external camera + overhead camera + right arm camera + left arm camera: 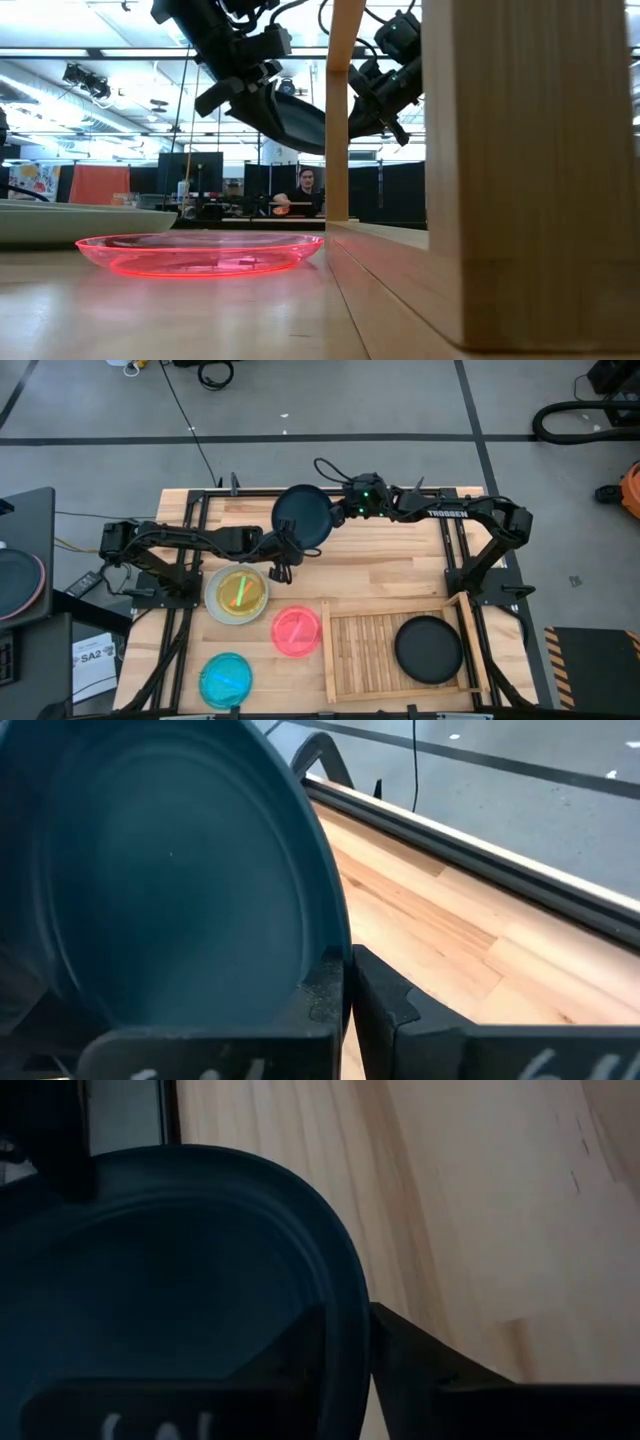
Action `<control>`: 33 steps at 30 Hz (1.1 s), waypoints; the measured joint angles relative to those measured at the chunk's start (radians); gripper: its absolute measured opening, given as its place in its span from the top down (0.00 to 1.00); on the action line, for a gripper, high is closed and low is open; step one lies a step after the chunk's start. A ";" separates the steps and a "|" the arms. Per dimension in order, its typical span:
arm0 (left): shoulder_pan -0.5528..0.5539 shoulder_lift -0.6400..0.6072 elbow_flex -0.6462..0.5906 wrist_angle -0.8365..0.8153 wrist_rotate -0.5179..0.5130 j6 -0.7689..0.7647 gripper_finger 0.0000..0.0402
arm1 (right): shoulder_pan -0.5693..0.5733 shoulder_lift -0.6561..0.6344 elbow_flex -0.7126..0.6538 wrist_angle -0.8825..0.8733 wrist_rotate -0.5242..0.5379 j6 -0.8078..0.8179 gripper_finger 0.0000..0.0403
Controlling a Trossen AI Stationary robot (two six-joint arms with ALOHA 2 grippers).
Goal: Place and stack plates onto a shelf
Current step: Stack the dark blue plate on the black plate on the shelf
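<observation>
A dark teal plate hangs tilted in the air above the table's far middle, between both grippers. My right gripper is shut on its right rim. My left gripper stands open at its near-left rim, one finger on each side, with a sliver of light beside the outer finger. The shelf, a slatted wooden tray at the near right, has a black plate lying flat in its right half. A yellow-green plate lies in a whitish plate. My right gripper pinches the teal plate's rim between its two fingers, one on the hollow face and one behind. It comes from the table's right, slanting a little down. The plate is lifted clear and tilted steeply. My left gripper: I cannot tell whether its fingers touch the rim.
A pink plate and a cyan plate lie flat on the tabletop at the near left. The shelf's raised rim stands close before the low camera. The shelf's left half shows bare slats.
</observation>
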 joint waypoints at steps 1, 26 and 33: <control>0.001 0.000 0.000 0.000 -0.002 -0.001 0.76 | -0.003 0.000 0.000 0.007 0.000 -0.002 0.96; 0.001 0.000 0.000 0.045 0.059 -0.002 0.62 | -0.298 -0.055 -0.001 -0.089 -0.066 -0.311 0.96; 0.000 0.000 0.000 0.045 0.094 -0.003 0.62 | -0.353 -0.163 0.019 -0.403 -0.226 -0.337 0.96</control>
